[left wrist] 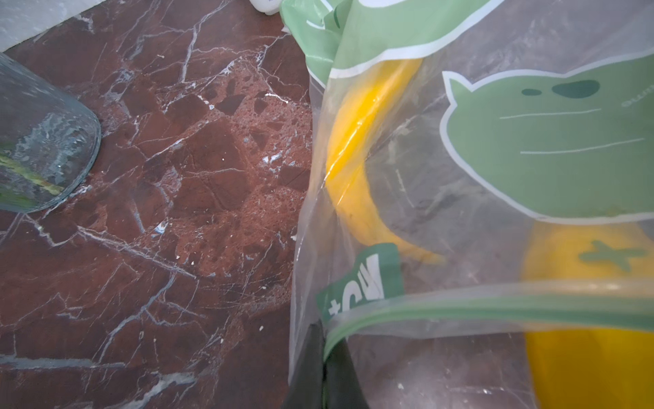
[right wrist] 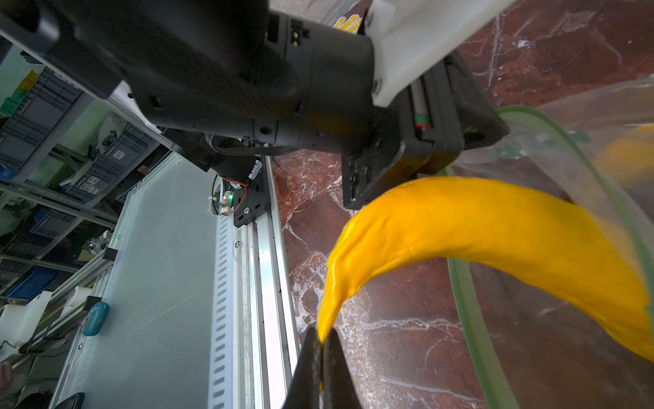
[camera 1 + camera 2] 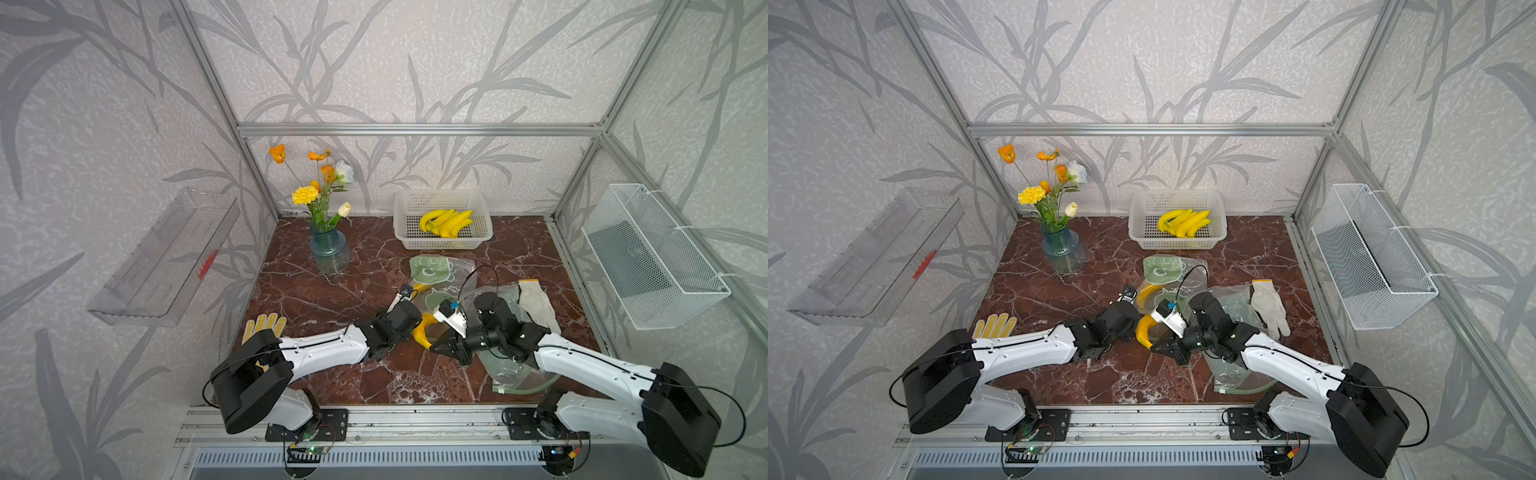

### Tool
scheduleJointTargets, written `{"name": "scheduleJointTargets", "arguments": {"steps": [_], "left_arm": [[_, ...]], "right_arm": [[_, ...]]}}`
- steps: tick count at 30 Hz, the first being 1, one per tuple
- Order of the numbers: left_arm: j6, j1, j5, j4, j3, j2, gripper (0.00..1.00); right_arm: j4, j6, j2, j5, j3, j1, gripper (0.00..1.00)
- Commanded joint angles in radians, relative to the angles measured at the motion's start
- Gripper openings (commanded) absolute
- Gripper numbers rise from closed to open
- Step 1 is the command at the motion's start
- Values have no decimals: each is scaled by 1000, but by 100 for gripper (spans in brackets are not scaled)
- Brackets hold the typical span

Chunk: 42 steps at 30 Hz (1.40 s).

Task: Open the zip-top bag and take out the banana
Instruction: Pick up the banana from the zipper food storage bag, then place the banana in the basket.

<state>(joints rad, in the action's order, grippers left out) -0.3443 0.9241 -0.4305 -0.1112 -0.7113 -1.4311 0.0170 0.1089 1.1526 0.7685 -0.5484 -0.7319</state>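
The clear zip-top bag [image 3: 441, 277] with green cat prints lies mid-table in both top views. My left gripper [image 1: 323, 341] is shut on the corner of its green zip edge [image 1: 495, 311]. One yellow banana [image 2: 477, 226] sticks halfway out of the bag's open mouth. My right gripper [image 2: 323, 341] is shut on its thin tip, well above the marble. In the top views this banana [image 3: 422, 332] [image 3: 1144, 330] curves between the two wrists, with the right gripper [image 3: 434, 348] at its near end. A second banana [image 1: 357, 141] shows inside the bag.
A white basket [image 3: 401, 224] holding several bananas stands at the back. A blue glass vase [image 3: 329, 251] of flowers stands back left. A white glove [image 3: 536, 305] and another clear bag [image 3: 513, 368] lie under the right arm. A yellow-dotted glove [image 3: 266, 323] lies near left.
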Motion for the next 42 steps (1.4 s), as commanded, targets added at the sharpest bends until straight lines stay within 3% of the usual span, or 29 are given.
{"name": "scheduleJointTargets", "arguments": {"steps": [1,23,29,39,42], "left_arm": [[-11,-8,-36,-50,24,31,1],[-110,-53,-64,-169,-7,-29,1],[-121,-68,-41,-192,-42,-55,1],[-150,-86,9,-164,-17,-59,1],[-144,-86,26,-147,-12,-44,1]], "right_arm": [[-3,-10,-40,59,-28,3,1],[17,30,-124,236,-53,3,1],[-73,-8,-175,254,-73,8,0],[-343,-132,-301,269,-192,112,0],[-335,-131,-311,267,-200,138,0]]}}
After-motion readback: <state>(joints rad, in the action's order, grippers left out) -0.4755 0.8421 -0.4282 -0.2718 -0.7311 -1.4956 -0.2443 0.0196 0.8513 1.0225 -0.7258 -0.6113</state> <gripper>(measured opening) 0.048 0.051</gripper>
